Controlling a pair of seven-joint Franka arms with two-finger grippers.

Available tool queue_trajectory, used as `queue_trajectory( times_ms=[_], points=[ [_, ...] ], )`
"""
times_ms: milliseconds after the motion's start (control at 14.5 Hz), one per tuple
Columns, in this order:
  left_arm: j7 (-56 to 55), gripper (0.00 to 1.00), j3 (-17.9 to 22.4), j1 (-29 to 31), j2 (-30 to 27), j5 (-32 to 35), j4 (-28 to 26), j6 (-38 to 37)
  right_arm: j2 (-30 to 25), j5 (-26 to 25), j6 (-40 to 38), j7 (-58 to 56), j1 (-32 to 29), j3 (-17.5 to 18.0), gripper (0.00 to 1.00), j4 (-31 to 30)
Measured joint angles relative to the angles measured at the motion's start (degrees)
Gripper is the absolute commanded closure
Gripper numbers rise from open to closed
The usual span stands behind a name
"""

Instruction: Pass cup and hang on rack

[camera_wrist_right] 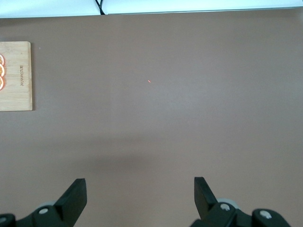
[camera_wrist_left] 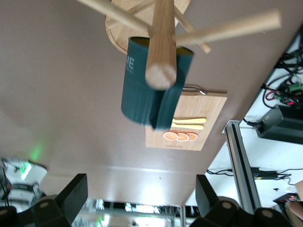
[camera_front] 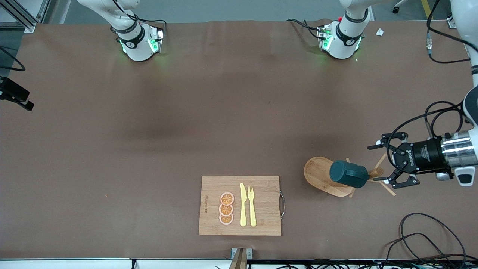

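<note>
Right gripper (camera_wrist_right: 137,201) waits w/ jaws wide, nothing between them, over bare brown table (camera_front: 149,130); a corner of the cutting board (camera_front: 239,205) shows in its wrist view. On the board: three orange slices (camera_front: 226,208), then yellow knife (camera_front: 243,204) & fork (camera_front: 252,206) side by side. Toward the left arm's end, rack (camera_front: 323,175) stands on its oval base, cup (camera_front: 348,174) hanging on a peg, tilted. Left gripper (camera_front: 386,164) at approx 3 o'clock of the cup, just beside the pegs, jaws wide, holding nothing, apart from cup.
</note>
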Motion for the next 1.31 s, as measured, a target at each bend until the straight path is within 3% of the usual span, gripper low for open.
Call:
queue_trajectory(
  times_ms=[206, 344, 551, 688, 1101, 1308],
  points=[
    [1.71, 0.0, -1.28, -1.23, -4.67, 7.45, 0.75, -1.03, 0.0, 0.0, 0.0, 0.0, 0.0, 0.0, 0.0, 0.01],
    [6.67, 0.0, -3.86, -1.2, -7.57, 16.45, 0.78, -3.79, 0.0, 0.0, 0.0, 0.0, 0.0, 0.0, 0.0, 0.01],
    [19.39, 0.0, -6.73, -1.37, -10.58, 30.02, 0.75, -7.38, 0.0, 0.0, 0.0, 0.0, 0.0, 0.0, 0.0, 0.01],
    [30.66, 0.0, -6.6, -3.22, -12.6, 37.39, 0.63, -8.79, 0.0, 0.0, 0.0, 0.0, 0.0, 0.0, 0.0, 0.0],
    [56.13, 0.0, 0.36, -9.98, -19.73, 40.8, -3.71, -13.75, 0.0, 0.0, 0.0, 0.0, 0.0, 0.0, 0.0, 0.01],
    [69.77, 0.0, 6.32, -12.13, -23.94, 40.75, -7.69, -13.79, 0.0, 0.0, 0.0, 0.0, 0.0, 0.0, 0.0, 0.01]
  ],
)
